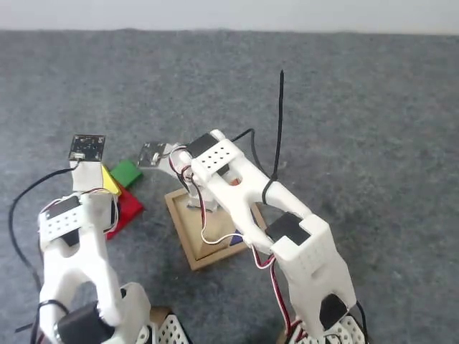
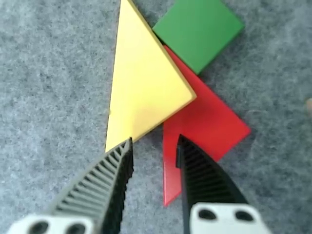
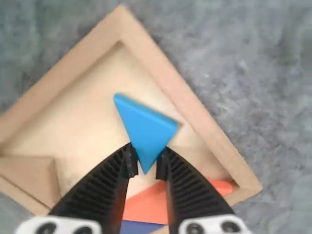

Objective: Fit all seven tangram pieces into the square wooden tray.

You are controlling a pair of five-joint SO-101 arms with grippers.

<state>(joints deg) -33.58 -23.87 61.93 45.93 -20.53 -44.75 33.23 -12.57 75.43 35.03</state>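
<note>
The right gripper (image 3: 145,165) is clamped on one corner of the blue triangle (image 3: 145,127), with its ribbed black fingers (image 3: 109,181) pinching that tip from both sides. The triangle is a flat, light-blue piece with clean edges. It sits over the bare floor of the wooden tray (image 3: 195,114), though I cannot tell whether it touches that floor. Inside the tray, just beside the held corner, lies an orange piece (image 3: 161,199), and a dark blue piece (image 3: 141,228) borders it. The tray is pale wood with a raised square rim.

The left gripper (image 2: 154,148) stands apart, with a clear gap between its fingers. One tip is over a corner of the yellow triangle (image 2: 144,83) and the other is over the red piece (image 2: 207,122). The yellow triangle lies partly on top of the red piece, and the green square (image 2: 197,30) sits just beside both.

In the high view the right arm (image 1: 251,190) rises from five o'clock and stretches toward eleven o'clock, its wrist bent down over the tray. The left arm (image 1: 75,251) rises from seven o'clock and leans toward twelve, its wrist above the three loose pieces. These lie on the grey felt (image 1: 358,107) at about ten o'clock from the tray. Within the group, the green square is at twelve o'clock of the red piece and the yellow triangle is at ten.
</note>
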